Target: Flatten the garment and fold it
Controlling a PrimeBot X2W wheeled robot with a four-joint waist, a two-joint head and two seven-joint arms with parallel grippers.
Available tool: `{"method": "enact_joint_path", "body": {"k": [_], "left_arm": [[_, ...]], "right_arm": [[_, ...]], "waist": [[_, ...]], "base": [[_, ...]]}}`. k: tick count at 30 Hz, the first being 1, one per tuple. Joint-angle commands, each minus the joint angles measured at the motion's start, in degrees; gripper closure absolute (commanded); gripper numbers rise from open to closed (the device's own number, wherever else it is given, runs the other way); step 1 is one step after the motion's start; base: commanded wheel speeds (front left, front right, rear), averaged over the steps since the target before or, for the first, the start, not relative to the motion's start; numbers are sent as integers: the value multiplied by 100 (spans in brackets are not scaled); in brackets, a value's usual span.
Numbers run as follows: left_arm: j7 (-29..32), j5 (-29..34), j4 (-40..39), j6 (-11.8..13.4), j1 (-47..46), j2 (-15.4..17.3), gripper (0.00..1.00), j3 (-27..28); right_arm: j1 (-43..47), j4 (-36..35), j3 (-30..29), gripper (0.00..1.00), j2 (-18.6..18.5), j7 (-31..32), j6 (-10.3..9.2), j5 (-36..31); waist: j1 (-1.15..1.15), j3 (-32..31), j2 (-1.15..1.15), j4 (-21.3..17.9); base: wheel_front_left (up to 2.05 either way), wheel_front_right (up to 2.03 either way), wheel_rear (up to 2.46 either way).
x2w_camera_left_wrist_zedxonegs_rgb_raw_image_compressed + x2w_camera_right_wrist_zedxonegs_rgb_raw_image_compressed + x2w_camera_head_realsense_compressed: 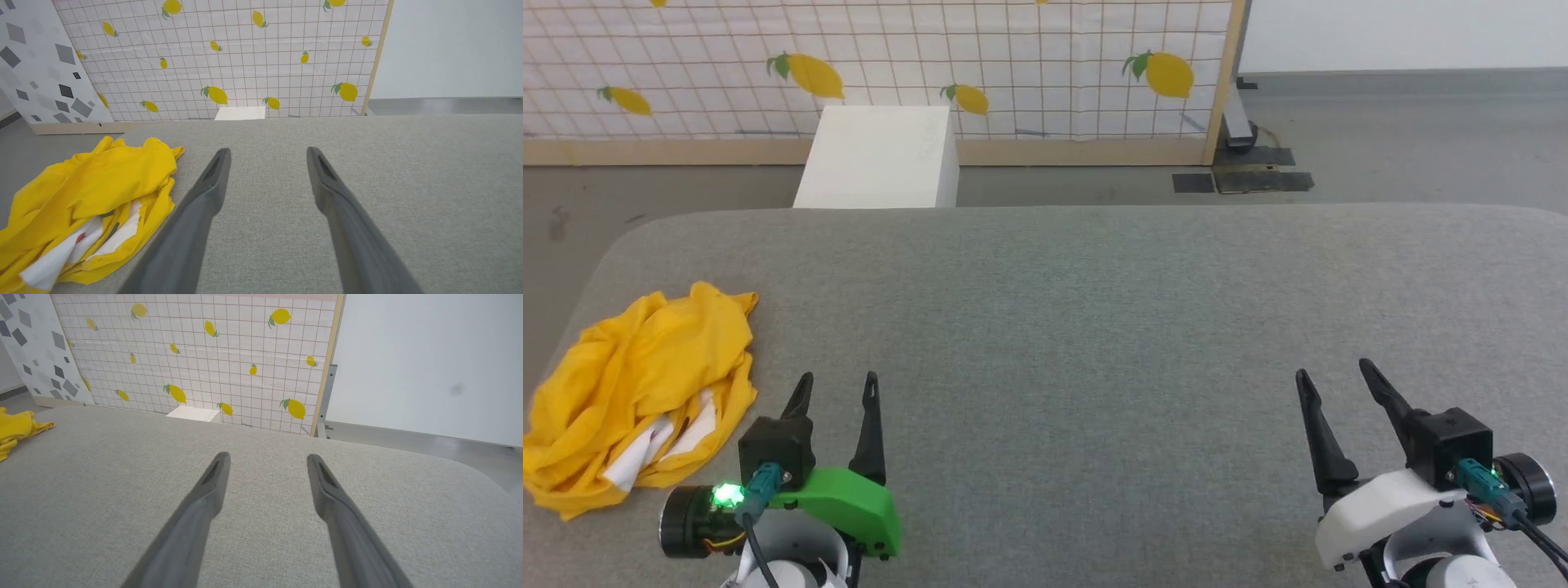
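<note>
Crumpled bright yellow cloth garment (637, 384) just left of left gripper (839, 377), far from right gripper (1332, 367). Fingers of both spread apart, empty.

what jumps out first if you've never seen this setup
The bright yellow garment, crumpled in a heap at the left edge of the grey padded table, stands out first. Next come the two open grippers at the near edge: the left gripper just beside the heap without touching it, the right gripper far off over bare table. A lemon-printed screen stands behind.
</note>
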Motion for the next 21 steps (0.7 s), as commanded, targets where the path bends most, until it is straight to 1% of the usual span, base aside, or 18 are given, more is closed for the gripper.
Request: {"method": "enact_joint_path", "body": {"k": [1,10,21], "left_arm": [[-62,-52,49,63,-108,3,0,-23],[-176,-163,161,140,-158,25,0,-39],[-312,-335,235,212,-142,85,0,-35]], "right_arm": [[-25,23,-9,0,2,-58,-1,67],[-56,55,1,0,3,-125,-2,124],[-76,105,48,0,4,-183,-3,169]], "waist": [[0,5,0,74],[0,12,0,429],[0,25,0,974]], "base": [[0,0,0],[0,0,0],[0,0,0]]}}
